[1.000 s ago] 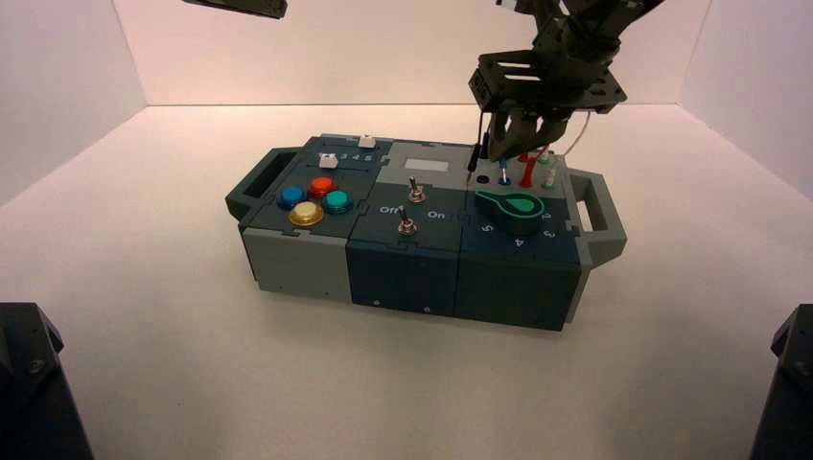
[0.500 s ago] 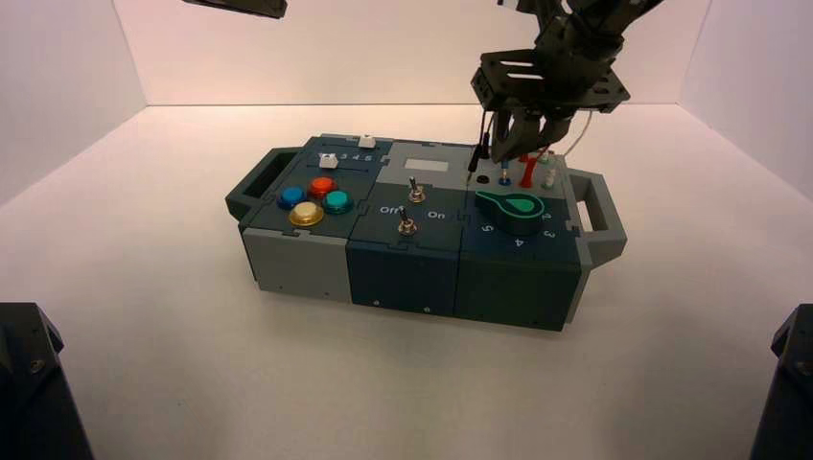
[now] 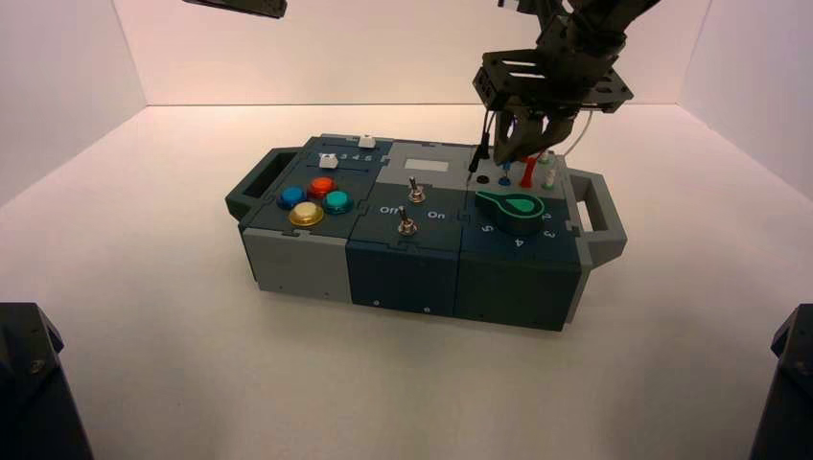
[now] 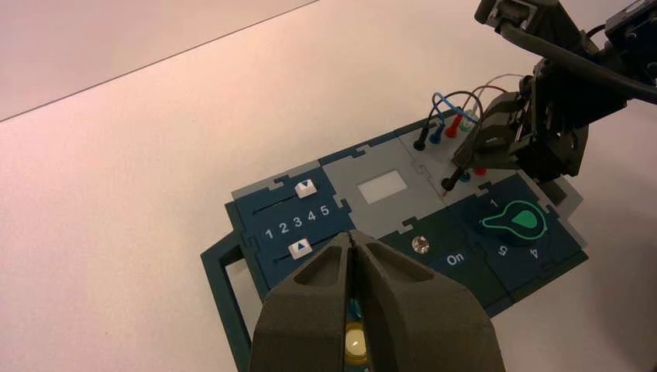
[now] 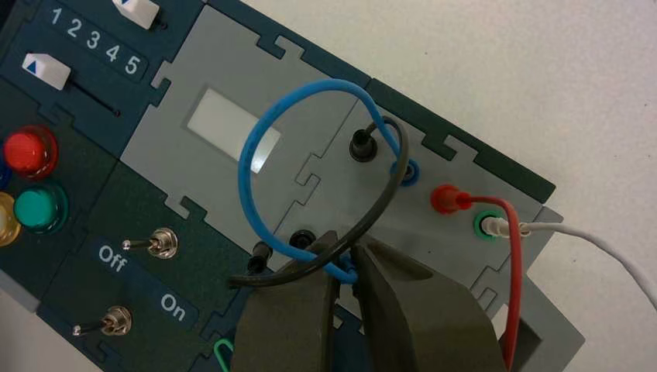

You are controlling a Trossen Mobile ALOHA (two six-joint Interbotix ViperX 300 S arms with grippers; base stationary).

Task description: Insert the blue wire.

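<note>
The blue wire (image 5: 252, 155) arches over the grey panel at the box's right far end. One plug sits in the blue socket (image 5: 408, 172) near the far edge. My right gripper (image 5: 346, 262) is shut on the wire's other plug, low over the panel next to a black socket (image 5: 302, 239). In the high view the right gripper (image 3: 518, 144) hangs over the sockets and a blue plug (image 3: 505, 170) stands below it. My left gripper (image 4: 352, 236) is shut and empty, high above the button end of the box.
A dark wire (image 5: 380, 209) crosses the blue one; its loose black plug (image 5: 259, 254) hangs free. A red wire (image 5: 511, 256) and a white wire (image 5: 589, 236) are plugged beside. The green knob (image 3: 513, 206), two toggle switches (image 3: 415, 190) and coloured buttons (image 3: 313, 199) lie nearer.
My right gripper has shifted slightly over the sockets. The loose black plug has swung a little with it. The left arm has not moved.
</note>
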